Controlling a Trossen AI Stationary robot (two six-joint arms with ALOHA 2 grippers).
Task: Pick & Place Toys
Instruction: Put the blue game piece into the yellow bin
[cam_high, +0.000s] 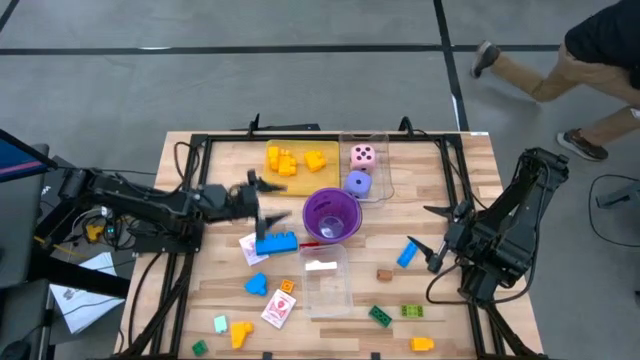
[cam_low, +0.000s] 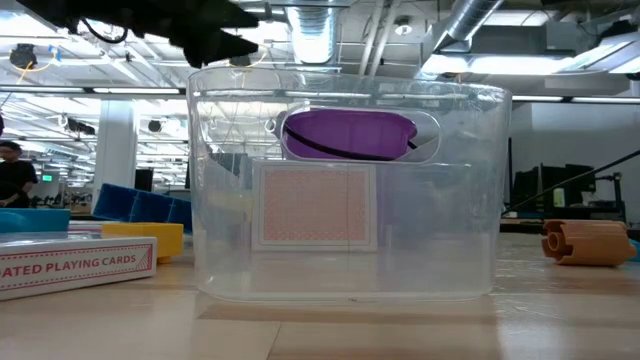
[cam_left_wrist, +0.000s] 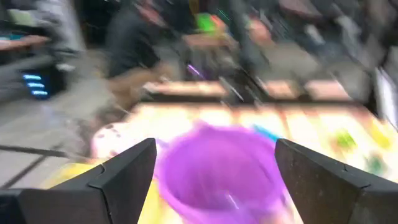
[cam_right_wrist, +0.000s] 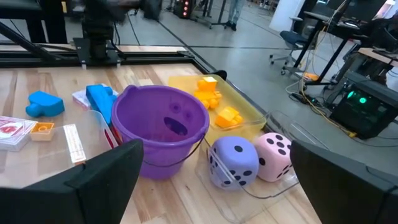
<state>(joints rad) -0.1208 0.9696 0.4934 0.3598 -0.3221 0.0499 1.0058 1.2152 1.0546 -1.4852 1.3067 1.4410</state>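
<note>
Yellow and orange bricks (cam_high: 292, 159) lie heaped in the yellow tray (cam_high: 262, 165) at the far side of the tabletop (cam_high: 460, 180). Just right of them the pink die (cam_high: 363, 155) and the purple die (cam_high: 357, 183) sit together in a clear tray (cam_high: 384, 160). A long blue brick (cam_high: 276, 242) lies crosswise, its long axis running left to right, just left of the purple cup (cam_high: 332, 215). A smaller blue brick (cam_high: 407, 253) lies tilted toward the right arm. More bricks, green (cam_high: 380, 315), yellow (cam_high: 241, 333) and blue (cam_high: 256, 284), are scattered along the near edge. A white-red card box (cam_high: 279, 308) lies there too; in the low view its side reads "ATED PLAYING CARDS". A second clear tray (cam_high: 327, 281) stands at the middle of the near half; the low view shows a card standing inside it, patterned back toward the camera.

The left hand (cam_high: 270, 199) reaches in level from the left, above the tabletop just left of the cup, pointing at it. Its fingers stand well apart and grip nothing. The right hand (cam_high: 434, 236) waits near the right edge, pointing left, fingers spread wide and empty. A person's legs (cam_high: 560, 75) show on the floor beyond the tabletop.
</note>
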